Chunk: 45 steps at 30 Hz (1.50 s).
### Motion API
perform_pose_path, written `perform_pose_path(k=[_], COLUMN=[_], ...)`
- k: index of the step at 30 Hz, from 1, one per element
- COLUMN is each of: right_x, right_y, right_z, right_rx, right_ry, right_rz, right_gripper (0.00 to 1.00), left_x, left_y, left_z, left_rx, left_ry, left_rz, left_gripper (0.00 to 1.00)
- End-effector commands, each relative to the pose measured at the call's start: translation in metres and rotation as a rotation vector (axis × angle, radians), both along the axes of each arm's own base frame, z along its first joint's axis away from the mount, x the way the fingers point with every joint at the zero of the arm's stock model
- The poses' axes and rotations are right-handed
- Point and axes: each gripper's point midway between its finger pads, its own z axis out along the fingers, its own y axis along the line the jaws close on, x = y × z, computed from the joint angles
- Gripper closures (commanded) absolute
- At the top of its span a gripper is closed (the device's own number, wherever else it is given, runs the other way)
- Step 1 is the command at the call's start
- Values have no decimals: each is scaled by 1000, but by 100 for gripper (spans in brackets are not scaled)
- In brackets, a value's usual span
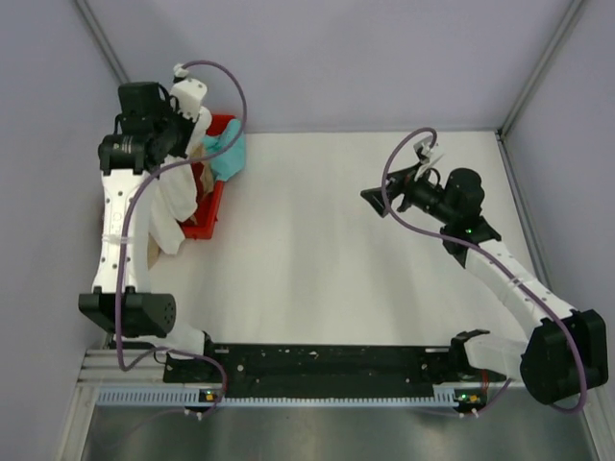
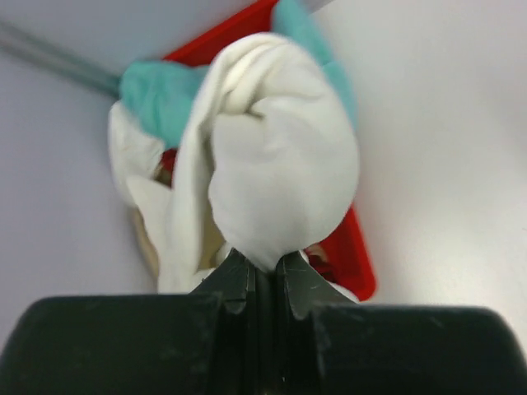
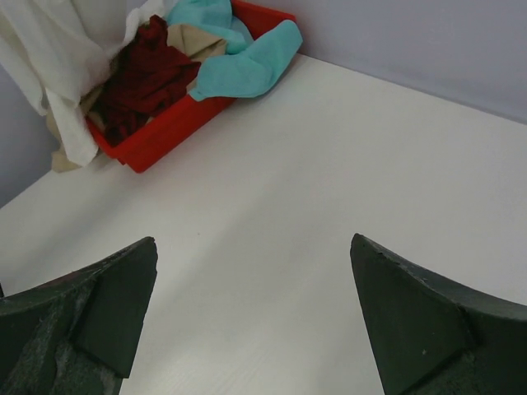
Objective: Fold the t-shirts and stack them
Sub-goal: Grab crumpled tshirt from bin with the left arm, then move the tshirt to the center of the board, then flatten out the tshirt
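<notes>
Cloth in hand: white shirt (image 2: 280, 181), bunched, was pinched between the pressed-together fingers of the left gripper (image 2: 263, 267) and hung down over the red bin (image 3: 165, 136) at the far left of the table (image 1: 317, 259). Teal shirt (image 3: 239, 70) was draped over the bin's rim. Dark red shirt (image 3: 144, 74) and tan shirt (image 3: 193, 41) lay inside. Right gripper (image 3: 254, 243) hovered over the table, well apart from the bin, fingers spread wide.
</notes>
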Motion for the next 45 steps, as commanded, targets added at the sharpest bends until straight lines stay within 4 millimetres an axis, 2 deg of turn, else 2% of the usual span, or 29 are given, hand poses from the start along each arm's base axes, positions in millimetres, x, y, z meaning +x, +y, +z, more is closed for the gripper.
perform_pose_path(k=[1, 5, 6, 9, 10, 11, 13, 14, 15, 17, 20, 21, 22, 24, 26, 28, 30, 31, 33, 35, 38, 40, 42, 45], right_x=[-1, 3, 5, 9, 11, 13, 17, 20, 19, 14, 4, -2, -6, -20, -43, -68, -100, -118, -142, -150, -153, -160, -165, -159], right_y=[11, 0, -4, -23, -33, -41, -63, -79, -87, -94, -82, -72, -61, -29, 12, 50, 89, 107, 132, 148, 170, 186, 198, 208], right_z=[51, 55, 56, 50, 46, 43, 30, 21, 14, 3, -8, -12, -18, -28, -41, -54, -62, -67, -84, -99, -123, -139, -158, -182], right_rx=[109, 125, 121, 100, 89, 81, 55, 36, 12, -37, -74, -69, -66, -88, -182, -322, -460, -517, -588, -616, -654, -703, -749, -816], right_ry=[-63, -47, -42, 14, 38, 62, 118, 146, 167, 188, 216, 231, 246, 263, 238, 176, 51, -24, -130, -179, -166, -189, -212, -219], right_rz=[38, -42, -73, -162, -202, -240, -350, -437, -480, -506, -414, -358, -307, -179, -29, 109, 298, 396, 538, 608, 690, 747, 793, 798], right_gripper=[1, 1, 1, 1, 1, 1, 1, 1, 1, 1, 1, 2, 4, 10, 14, 18, 21, 21, 23, 26, 32, 34, 33, 32], left_x=[-61, -101, -106, -107, -105, -105, -103, -98, -94, -89, -77, -70, -66, -59, -54, -58, -73, -76, -96, -110, -124, -133, -131, -134], left_y=[-129, -219, -235, -277, -292, -305, -328, -335, -337, -330, -301, -286, -270, -230, -185, -147, -118, -108, -97, -97, -108, -114, -109, -102], left_z=[7, -28, -37, -75, -88, -101, -123, -139, -143, -148, -146, -142, -143, -141, -149, -164, -198, -206, -243, -268, -288, -294, -301, -313], left_rx=[-163, -244, -258, -246, -252, -266, -305, -313, -319, -296, -240, -227, -216, -205, -209, -225, -246, -254, -263, -270, -339, -371, -343, -310], left_ry=[93, 250, 280, 357, 383, 416, 484, 534, 552, 595, 563, 531, 515, 480, 477, 498, 578, 597, 698, 755, 792, 805, 797, 835], left_rz=[-508, -798, -850, -940, -966, -998, -1042, -1028, -1011, -963, -876, -831, -792, -688, -587, -506, -438, -415, -390, -396, -423, -451, -435, -411], left_gripper=[100, 100, 100, 100, 95, 84, 41, 29, 24, 20, 19, 1, 1, 1, 1, 2, 4, 5, 8, 8, 9, 9, 9, 8])
